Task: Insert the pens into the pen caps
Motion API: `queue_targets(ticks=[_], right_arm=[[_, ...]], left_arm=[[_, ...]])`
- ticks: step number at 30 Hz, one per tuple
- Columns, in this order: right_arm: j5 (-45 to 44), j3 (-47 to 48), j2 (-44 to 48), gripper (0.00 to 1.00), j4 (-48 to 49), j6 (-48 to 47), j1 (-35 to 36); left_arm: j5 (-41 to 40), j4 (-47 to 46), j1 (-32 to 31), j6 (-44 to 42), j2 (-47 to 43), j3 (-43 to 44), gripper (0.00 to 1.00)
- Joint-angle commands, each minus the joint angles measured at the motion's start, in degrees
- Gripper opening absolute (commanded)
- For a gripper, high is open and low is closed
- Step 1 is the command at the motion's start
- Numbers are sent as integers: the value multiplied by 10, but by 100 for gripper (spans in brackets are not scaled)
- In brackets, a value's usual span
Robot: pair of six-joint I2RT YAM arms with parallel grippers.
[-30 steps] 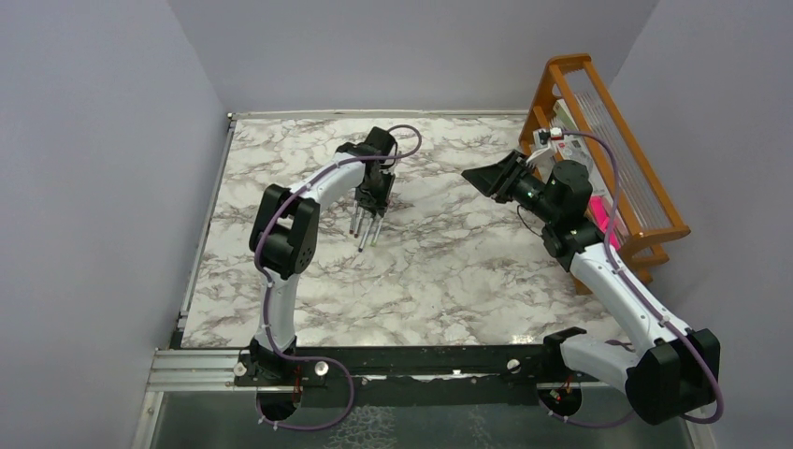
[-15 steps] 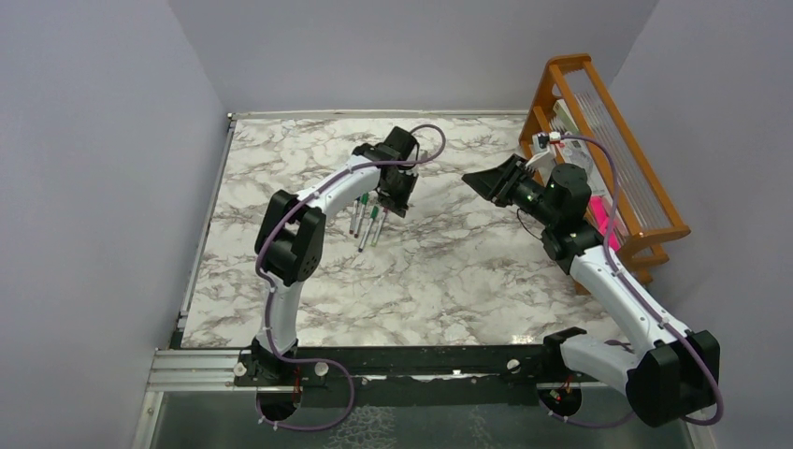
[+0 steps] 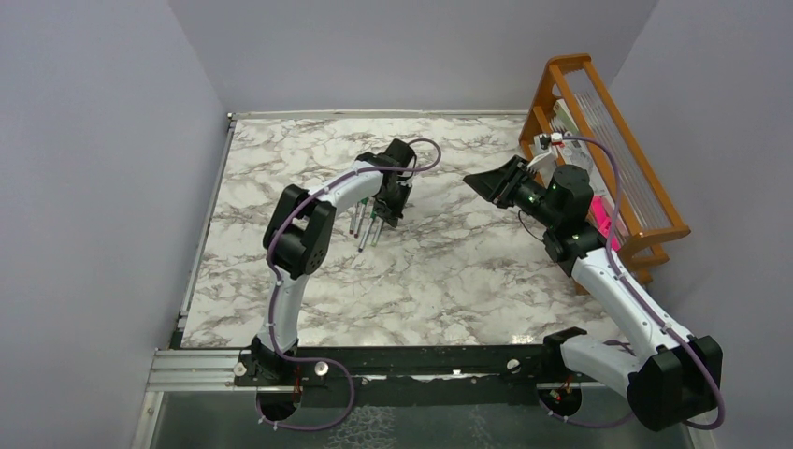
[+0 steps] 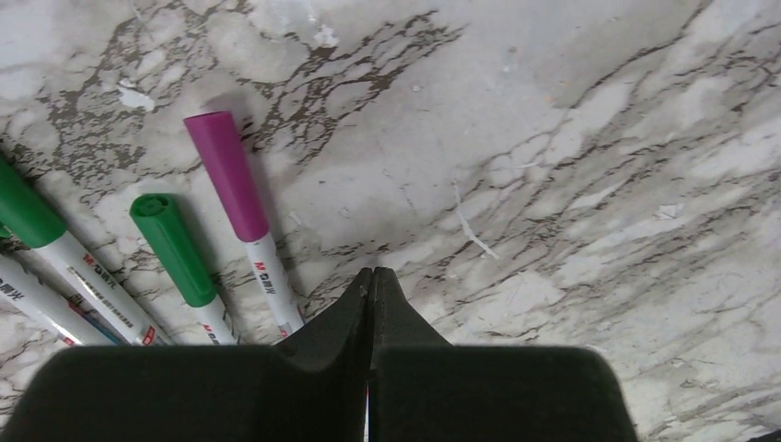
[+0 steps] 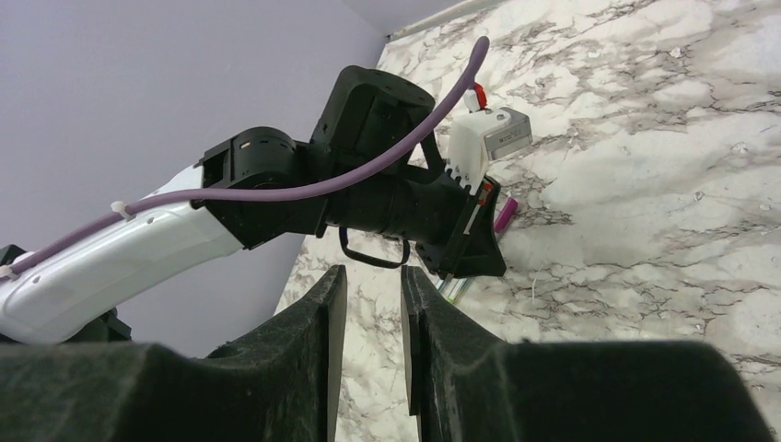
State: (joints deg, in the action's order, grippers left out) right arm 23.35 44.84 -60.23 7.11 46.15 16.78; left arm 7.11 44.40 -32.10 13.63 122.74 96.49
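A: What has changed in the last second?
B: The left gripper has snapped shut; its fingers were apart over the pens a second ago. It also swung right in the top view and has come partway back.
A: Shut on a pen?
B: Not that I can see. In the left wrist view the fingers press flat together with nothing between them. The magenta-ended pen and a green-ended pen lie on the marble table just left of the tips.
A: And for the task?
B: I judge no pen is lifted, so the grasp needs redoing. I find no loose cap in any view; the coloured ends may be caps already on.
A: The poses?
B: From the bottom of the top view, the left arm rises to its elbow, then reaches up-right, with its wrist pitched down near the centre. The right arm climbs from lower right. The right gripper hangs above the table pointing left, fingers slightly apart and empty. The wooden rack stands farthest, upper right
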Motion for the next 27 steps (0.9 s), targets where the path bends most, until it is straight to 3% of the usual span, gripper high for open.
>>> queue_targets(ticks=[1, 12, 27], right_arm=[[-12, -6, 13, 27, -4, -11, 0], [-9, -12, 17, 27, -3, -7, 0], [0, -13, 12, 27, 1, -8, 0]], left_arm=[[-42, -5, 12, 10, 8, -17, 0], [-107, -6, 35, 42, 0, -45, 0], [-121, -5, 71, 78, -7, -34, 0]])
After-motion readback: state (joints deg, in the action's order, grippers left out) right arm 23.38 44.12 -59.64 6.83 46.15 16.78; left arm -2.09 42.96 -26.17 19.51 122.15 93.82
